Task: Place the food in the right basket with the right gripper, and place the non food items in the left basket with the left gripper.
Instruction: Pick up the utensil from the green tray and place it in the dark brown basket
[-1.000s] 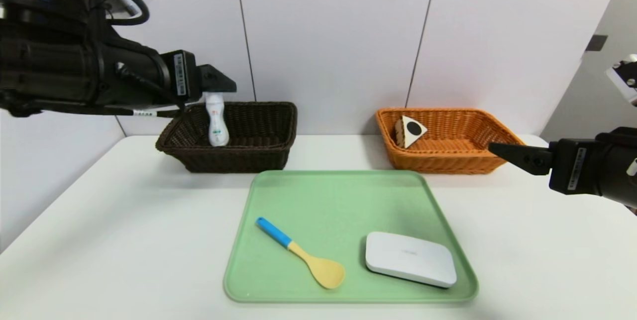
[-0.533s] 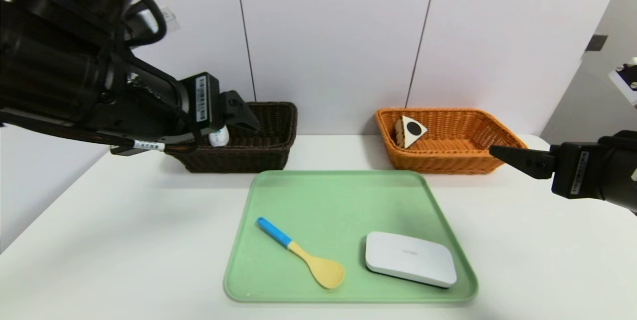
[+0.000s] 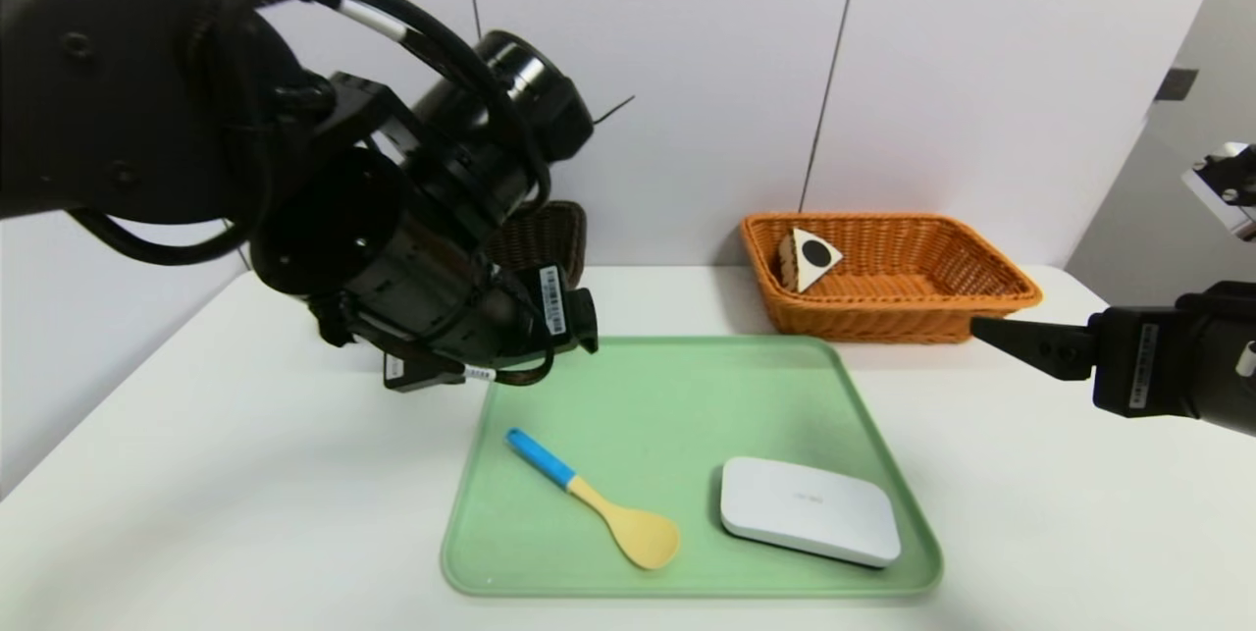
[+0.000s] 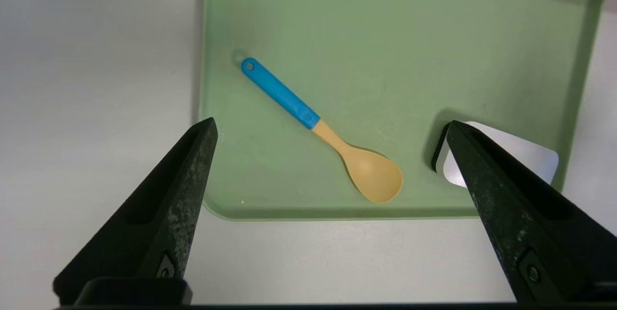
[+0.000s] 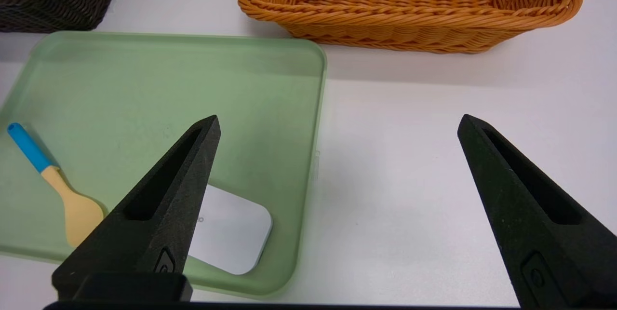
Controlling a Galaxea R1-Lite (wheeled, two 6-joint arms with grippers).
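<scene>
My left gripper hangs open and empty above the far left part of the green tray. In the left wrist view its jaws stand wide, with the yellow spoon with a blue handle lying below them and the flat white box beside one finger. The cake slice leans in the orange right basket. My left arm hides most of the dark brown left basket, and the bottle is hidden. Near the table's right edge, my right gripper is open and empty.
The tray lies in the middle of the white table, with both baskets behind it against the wall. Bare table lies between the tray's right rim and the right gripper.
My left arm has swung away from the dark basket, where it stood by the bottle, down and right to above the tray. The right gripper has hardly moved.
</scene>
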